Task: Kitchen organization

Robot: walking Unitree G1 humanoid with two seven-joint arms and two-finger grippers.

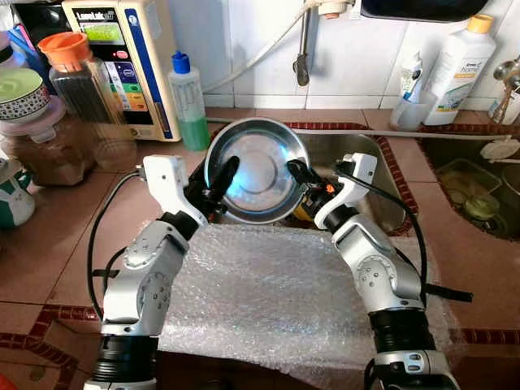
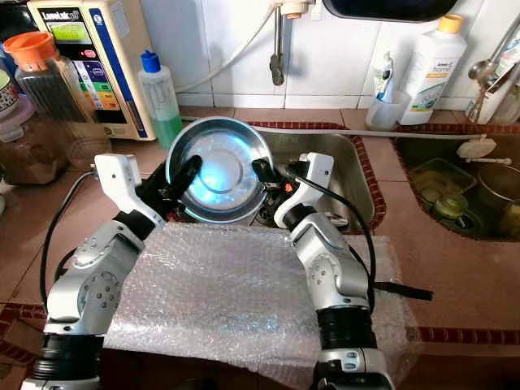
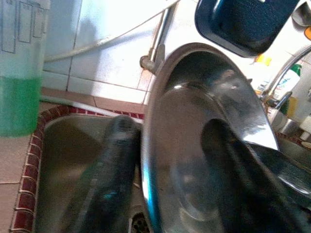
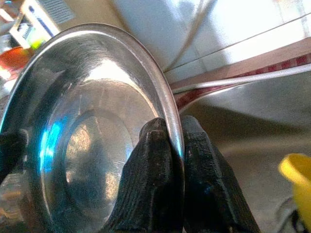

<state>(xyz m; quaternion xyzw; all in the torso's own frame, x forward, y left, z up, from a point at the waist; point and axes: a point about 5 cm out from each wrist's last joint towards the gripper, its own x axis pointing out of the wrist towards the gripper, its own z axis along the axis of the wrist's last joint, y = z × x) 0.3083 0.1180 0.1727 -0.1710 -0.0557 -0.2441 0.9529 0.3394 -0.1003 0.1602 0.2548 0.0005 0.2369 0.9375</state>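
Note:
A round steel plate (image 1: 262, 169) is held up on edge over the sink (image 1: 388, 188), its hollow face towards me. My left gripper (image 1: 219, 177) grips its left rim, one black finger (image 3: 104, 187) behind the plate and the other across its inner face. On the opposite rim my right gripper (image 1: 297, 174) is shut, and the right wrist view shows its fingertips (image 4: 154, 145) pinching the plate's (image 4: 82, 121) edge. The plate (image 3: 194, 145) stands close to the camera in the left wrist view.
Bubble wrap (image 1: 268, 292) covers the counter in front of the sink. A green-liquid bottle (image 1: 188, 101), a water purifier (image 1: 134, 57) and jars (image 1: 81, 89) stand at back left. A tap (image 1: 303, 57) hangs above the sink. A second basin (image 1: 475, 191) lies to the right.

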